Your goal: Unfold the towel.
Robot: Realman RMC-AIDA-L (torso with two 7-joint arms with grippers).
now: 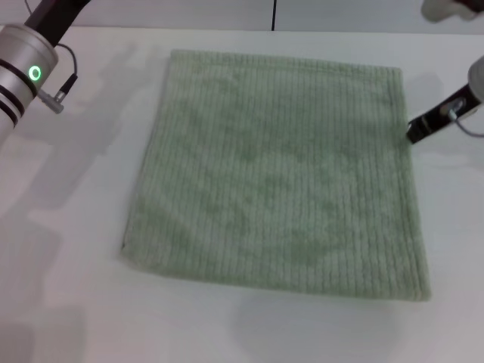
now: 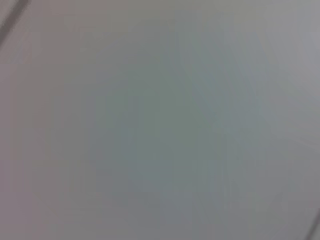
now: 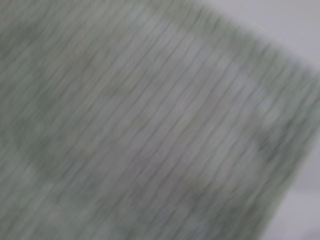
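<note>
The white surface [image 1: 76, 227] carries the towel [image 1: 280, 166], a pale green ribbed cloth lying flat and spread across the middle; the right wrist view shows its ribs and one edge. The left arm [image 1: 23, 64] sits at the far left, well apart from the cloth. The right gripper [image 1: 420, 128] hangs just beside the towel's right edge; whether either gripper's fingers are released or clenched cannot be told
</note>
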